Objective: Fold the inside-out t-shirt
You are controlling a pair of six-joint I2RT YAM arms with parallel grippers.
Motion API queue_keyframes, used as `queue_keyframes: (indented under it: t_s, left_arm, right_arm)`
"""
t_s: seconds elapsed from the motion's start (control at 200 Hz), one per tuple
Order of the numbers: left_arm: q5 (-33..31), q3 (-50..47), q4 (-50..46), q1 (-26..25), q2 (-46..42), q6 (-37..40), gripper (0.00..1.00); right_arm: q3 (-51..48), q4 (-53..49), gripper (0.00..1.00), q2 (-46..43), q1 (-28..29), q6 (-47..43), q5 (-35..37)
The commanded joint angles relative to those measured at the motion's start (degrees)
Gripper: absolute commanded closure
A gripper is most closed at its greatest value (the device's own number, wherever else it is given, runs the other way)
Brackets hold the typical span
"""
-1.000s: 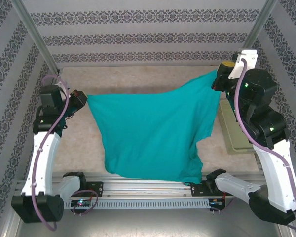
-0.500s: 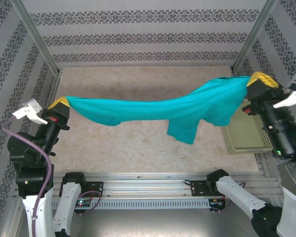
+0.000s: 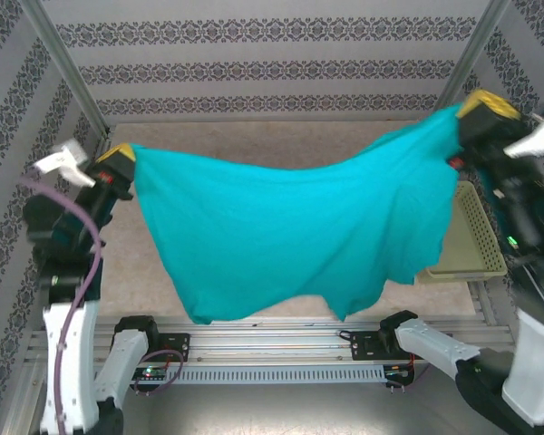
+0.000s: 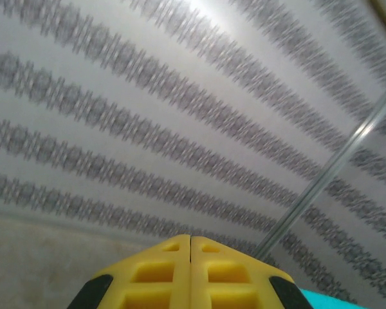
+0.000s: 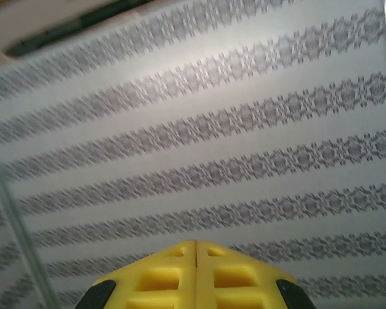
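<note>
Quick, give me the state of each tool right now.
Left tool: closed, gripping one end of the t-shirt, which hangs between the arms.
Right tool: closed, gripping the other end of the t-shirt.

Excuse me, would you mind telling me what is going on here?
The left gripper and the right gripper are each shut on an upper corner of a teal-green soft cloth t-shirt, holding it stretched between them in the air. The cloth hangs spread above the beige table, its right edge in front of a pale yellow-green plastic basket. No fold is made yet.
</note>
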Motion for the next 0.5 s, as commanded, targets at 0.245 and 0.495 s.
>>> queue_keyframes:
  t_s: [0.245,0.495]
  left_arm:
    - [-4.2,-9.9,9.8,-0.5,22.6,1.5,1.00]
    - [-6.8,-6.0,16.6,-0.6,44.1,2.8,1.00]
  right_arm:
    - [-24.7,17.0,1.00,17.6,-6.0,3.1,-5.8]
    - [-24.5,25.8,1.00,39.5,-7.9,4.7,-8.3]
